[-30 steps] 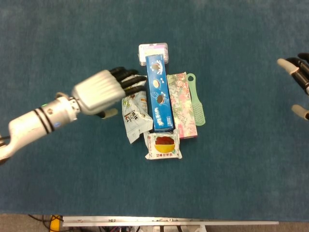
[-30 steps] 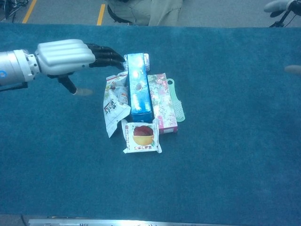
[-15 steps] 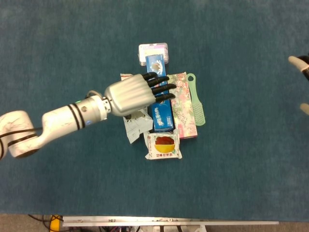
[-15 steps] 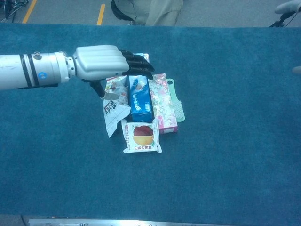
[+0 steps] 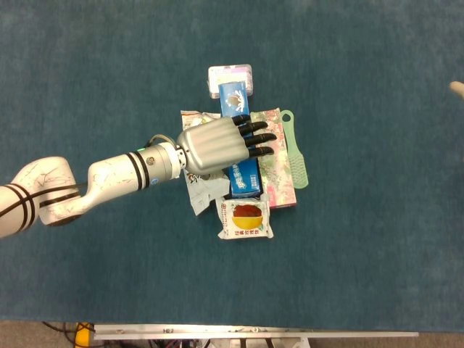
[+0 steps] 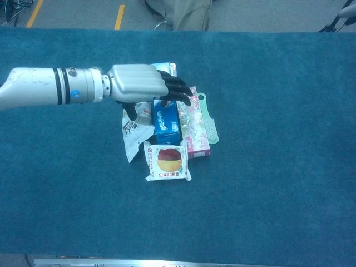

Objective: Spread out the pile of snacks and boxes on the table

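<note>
The pile sits mid-table: a long blue biscuit box [image 5: 245, 180] [image 6: 166, 122], a floral pink box [image 5: 279, 174] [image 6: 194, 128] to its right, a crumpled white packet [image 5: 203, 190] [image 6: 132, 136] to its left, and a white packet with a red picture [image 5: 246, 218] [image 6: 168, 161] in front. My left hand [image 5: 217, 145] [image 6: 142, 83] lies palm down over the blue box. Its dark fingers [image 5: 255, 138] reach across to the floral box, and the thumb hangs on the white packet's side. Only a fingertip of my right hand [image 5: 457, 88] shows at the far right edge.
A pale green comb [image 5: 296, 156] [image 6: 210, 125] lies against the floral box's right side. A small white and purple box [image 5: 230, 74] [image 6: 169, 68] sits at the pile's far end. Blue carpet [image 5: 362, 239] covers the table all around the pile.
My left hand has moved right from beside the white packet to on top of the blue box. My right hand has drawn back almost out of the head view.
</note>
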Motion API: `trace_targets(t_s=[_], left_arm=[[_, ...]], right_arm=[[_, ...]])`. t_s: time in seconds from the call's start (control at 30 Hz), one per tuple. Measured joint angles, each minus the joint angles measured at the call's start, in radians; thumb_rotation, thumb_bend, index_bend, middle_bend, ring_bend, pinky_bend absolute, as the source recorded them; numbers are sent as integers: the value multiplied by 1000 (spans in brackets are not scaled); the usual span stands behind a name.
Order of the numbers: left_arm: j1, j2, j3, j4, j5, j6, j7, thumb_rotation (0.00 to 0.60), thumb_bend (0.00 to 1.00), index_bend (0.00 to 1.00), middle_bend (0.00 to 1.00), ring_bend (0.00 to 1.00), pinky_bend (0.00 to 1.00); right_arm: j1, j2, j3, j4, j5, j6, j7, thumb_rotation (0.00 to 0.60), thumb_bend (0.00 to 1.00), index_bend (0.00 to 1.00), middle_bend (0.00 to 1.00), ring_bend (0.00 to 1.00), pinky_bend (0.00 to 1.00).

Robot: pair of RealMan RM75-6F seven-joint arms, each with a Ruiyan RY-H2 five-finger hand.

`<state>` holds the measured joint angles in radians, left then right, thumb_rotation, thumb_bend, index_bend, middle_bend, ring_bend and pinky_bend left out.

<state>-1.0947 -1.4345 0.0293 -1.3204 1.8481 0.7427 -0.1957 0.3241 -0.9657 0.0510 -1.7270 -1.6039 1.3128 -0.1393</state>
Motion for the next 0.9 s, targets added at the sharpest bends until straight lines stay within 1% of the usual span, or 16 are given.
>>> trace_targets(t_s=[0.33,0.43,0.57,0.63,0.73,0.83,0.9], left_arm=[[-16,-10,34,15,-14,2,22,600,293,107,55,26,148],[-16,-9,42,17,-21,8,31,600,293,143,55,26,148],[-16,-7,48,18,-30,16,36,600,293,219,78,34,148],[-16,-7,53,20,-31,18,41,600,293,250,95,44,148],[-14,-7,60,24,-34,24,46,600,292,269,125,71,150],[-12,-9,68,30,-36,32,48,600,307,285,163,117,160],[-11,-9,70,34,-37,40,45,600,326,300,190,157,191]], right_arm=[[-6,9,-1,-6,6,-5,15,600,0,151,244,184,355],[-7,10,1,-9,10,-6,17,600,0,151,244,184,355],[-6,12,1,-13,11,-11,15,600,0,151,244,184,355],[-6,14,1,-17,12,-14,16,600,0,151,244,184,356],[-6,17,2,-21,16,-18,19,600,0,151,244,184,356],[-5,19,3,-24,19,-22,19,600,0,151,244,184,356],[-4,20,3,-27,21,-25,18,600,0,151,244,184,356]])
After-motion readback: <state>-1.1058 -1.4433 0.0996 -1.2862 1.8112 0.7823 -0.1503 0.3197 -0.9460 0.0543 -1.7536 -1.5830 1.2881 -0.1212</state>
